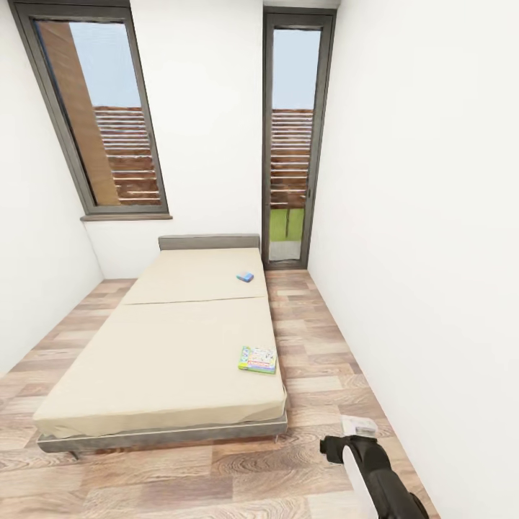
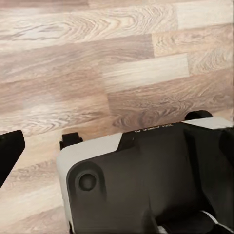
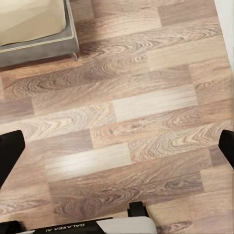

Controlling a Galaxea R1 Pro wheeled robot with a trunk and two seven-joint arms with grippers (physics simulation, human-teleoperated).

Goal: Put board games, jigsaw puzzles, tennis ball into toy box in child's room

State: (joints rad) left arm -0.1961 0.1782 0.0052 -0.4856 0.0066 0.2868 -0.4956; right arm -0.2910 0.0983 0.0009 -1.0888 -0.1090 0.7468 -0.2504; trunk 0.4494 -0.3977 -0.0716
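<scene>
Where the robot stands: on the pale brown wood-plank floor (image 1: 317,346) at the foot of a low wide bed (image 1: 166,346) with a plain beige mattress and a grey frame, in a narrow white-walled child's room.
Bed: its low grey headboard (image 1: 209,241) stands against the far wall, and an open strip of floor runs between the bed's right side and the white right-hand wall (image 1: 432,252).
First board game: a flat rectangular box with a green edge and colourful print (image 1: 257,359) lies on the mattress just beside its right edge, in the near half of the bed.
Second board game: a small blue box (image 1: 245,277) lies on the mattress near the headboard, also toward the right side, well apart from the first.
Windows: a wide grey-framed window (image 1: 101,108) is set above the headboard at left, and a tall narrow grey-framed window (image 1: 292,137) reaches the floor in the far right corner.
Right arm: the black-and-white right arm (image 1: 371,468) shows low in the head view, over the floor near the bed's near right corner.
Right jaws: spread wide and empty, with one black fingertip (image 3: 9,151) at each far side of the right wrist view, over bare floor beside the bed's grey corner (image 3: 44,46).
Left jaws: they look spread, with one black fingertip (image 2: 9,151) far out to the side. The other is lost against the robot's own dark-and-white body (image 2: 151,180), which sits over the floor.
</scene>
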